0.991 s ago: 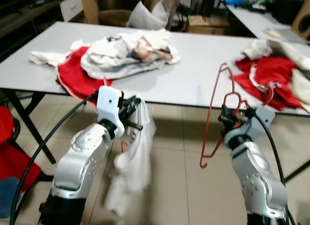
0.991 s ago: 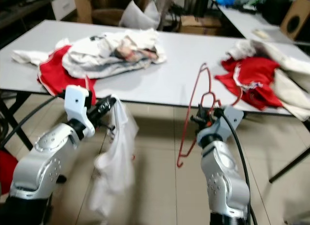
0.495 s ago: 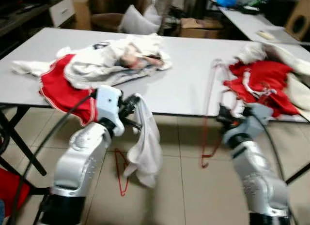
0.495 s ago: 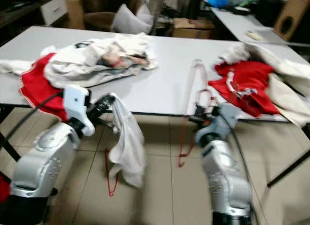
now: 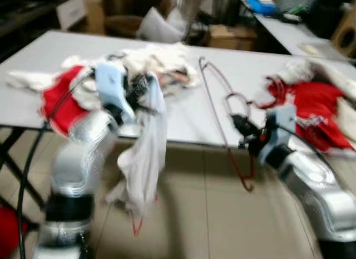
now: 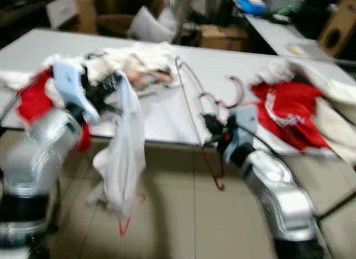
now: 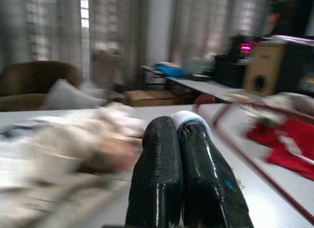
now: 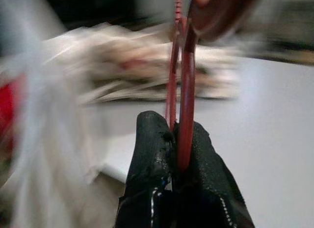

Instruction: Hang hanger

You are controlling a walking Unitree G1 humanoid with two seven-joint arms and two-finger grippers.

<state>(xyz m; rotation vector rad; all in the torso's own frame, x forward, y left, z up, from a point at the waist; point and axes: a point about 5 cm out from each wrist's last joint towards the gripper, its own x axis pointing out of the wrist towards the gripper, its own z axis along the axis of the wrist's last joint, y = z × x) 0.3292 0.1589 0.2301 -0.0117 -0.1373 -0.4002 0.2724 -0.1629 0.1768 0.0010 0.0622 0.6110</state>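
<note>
Right gripper [image 5: 245, 131] pinching the red hanger [image 5: 219, 111], left gripper [image 5: 146, 86] clamping the white garment [image 5: 142, 159] at nine o'clock: best keep both grips firm

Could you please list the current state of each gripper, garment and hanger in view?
Left gripper: fingers shut on the white garment, raised at table height.
White garment: hanging limp from the left gripper, over the floor.
Right gripper: fingers shut on the red wire hanger.
Red wire hanger: held tilted over the table edge, empty.
Clothes pile: crumpled on the table.
Red and white clothes: heaped on the table.
</note>
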